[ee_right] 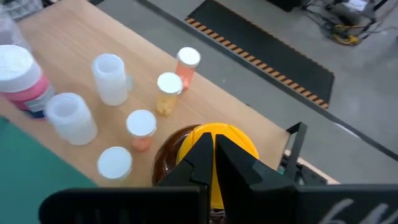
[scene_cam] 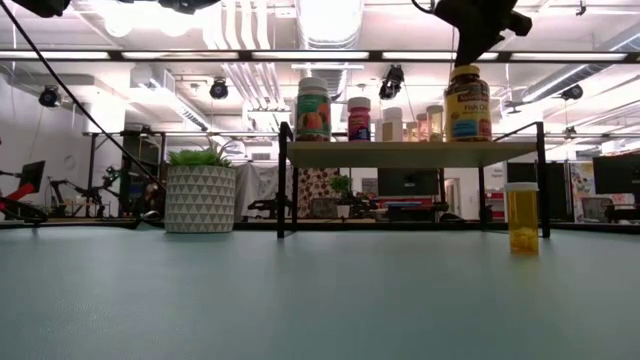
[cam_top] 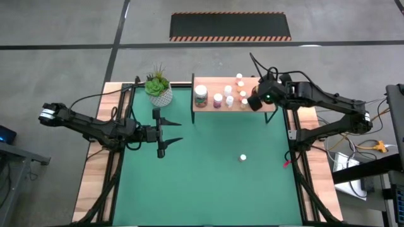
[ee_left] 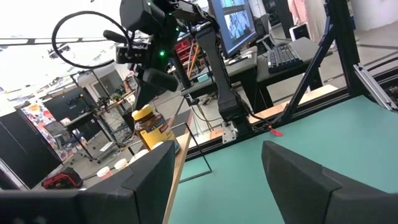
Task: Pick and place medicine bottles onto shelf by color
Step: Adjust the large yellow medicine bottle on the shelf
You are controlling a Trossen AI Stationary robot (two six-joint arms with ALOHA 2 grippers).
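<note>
The shelf (cam_top: 208,85) stands at the table's far edge and carries several bottles: a large white-lidded one (cam_top: 201,94), a pink one (cam_top: 218,99) and small white-capped ones (ee_right: 140,127). The amber yellow-lidded jar (scene_cam: 468,103) stands upright at the shelf's right end. My right gripper (ee_right: 211,146) is shut directly above the jar's lid (ee_right: 239,140). One small orange bottle (cam_top: 242,157) stands upright on the green mat, right of centre. My left gripper (cam_top: 173,131) is open and empty over the mat's left part. My right gripper points down at the jar's yellow lid with its fingers shut together. I cannot tell whether the fingertips touch the lid. The jar stands upright on the shelf top.
A white-potted green plant (cam_top: 158,88) stands on the table left of the shelf. The green mat (cam_top: 208,183) is bordered by light wood and black frame bars. Monitors and equipment stand in the room beyond the table.
</note>
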